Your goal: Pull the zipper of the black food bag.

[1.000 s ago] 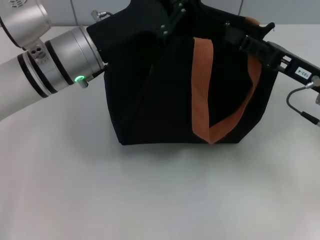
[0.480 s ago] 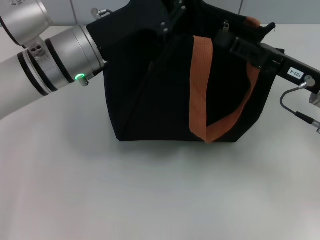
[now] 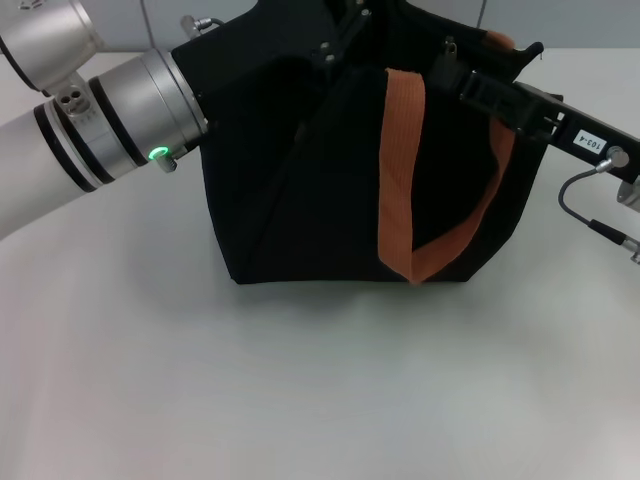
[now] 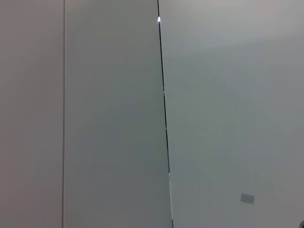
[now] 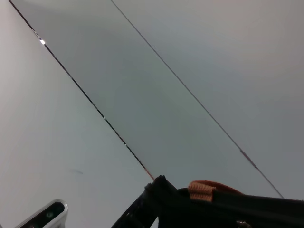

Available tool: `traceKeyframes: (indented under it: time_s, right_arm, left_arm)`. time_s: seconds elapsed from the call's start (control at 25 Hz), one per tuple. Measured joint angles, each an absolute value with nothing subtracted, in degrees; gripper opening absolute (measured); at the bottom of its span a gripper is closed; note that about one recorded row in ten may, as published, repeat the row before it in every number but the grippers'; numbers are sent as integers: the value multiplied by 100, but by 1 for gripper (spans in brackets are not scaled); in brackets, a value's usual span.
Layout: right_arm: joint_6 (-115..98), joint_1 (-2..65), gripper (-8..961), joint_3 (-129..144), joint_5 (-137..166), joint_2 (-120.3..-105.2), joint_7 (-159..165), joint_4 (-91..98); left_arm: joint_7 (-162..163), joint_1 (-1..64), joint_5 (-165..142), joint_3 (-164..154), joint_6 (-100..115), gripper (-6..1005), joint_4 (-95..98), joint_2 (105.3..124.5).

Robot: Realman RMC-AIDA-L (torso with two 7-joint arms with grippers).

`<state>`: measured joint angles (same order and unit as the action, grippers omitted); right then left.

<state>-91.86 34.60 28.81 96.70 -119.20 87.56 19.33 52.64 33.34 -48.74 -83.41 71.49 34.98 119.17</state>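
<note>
The black food bag (image 3: 290, 200) stands on the white table (image 3: 300, 390) in the head view, with an orange-brown strap handle (image 3: 398, 170) hanging down its front. The silver zipper (image 3: 449, 48) shows as a small glint on the bag's top right. My right gripper (image 3: 463, 82) reaches in from the right and sits right by the zipper. My left gripper (image 3: 335, 45) comes from the left, its fingers outside the head view. The right wrist view shows the bag's top edge (image 5: 213, 211) and a strap end (image 5: 204, 189).
My silver left forearm (image 3: 110, 120), with a green light, crosses the table's left. A cable (image 3: 590, 215) loops off my right wrist. A tiled wall stands behind the bag. The left wrist view shows only wall panels (image 4: 213, 118).
My right gripper has moved a little left along the bag's top. The bag has shifted slightly to the left with it. The left arm has hardly moved.
</note>
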Motion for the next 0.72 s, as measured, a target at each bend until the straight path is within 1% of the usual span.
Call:
traceKeyframes:
  time_s: [0.16,0.44,0.56,0.72]
  right_arm:
    - [-9143,3489,543,2905,9667,-11930,8847,1902]
    - [-9139,3498,497,2856,9657,-11936,8839,1814]
    - [-9139,3498,277,2850,9627,-11942,8841,1777]
    - [-9126,3495,191,2854,9574,-11942,8842,1712]
  left_arm:
    - [5264,3324,-4867,-8362,7177,155,3498,11918]
    - [5264,3308,-4850,-8418,7179,157,3499,11917]
    - [5264,3302,-4850,-8420,7195,158,3499,11918]
    - [5265,3302,-4849,-8438,7196,159,3499,11918]
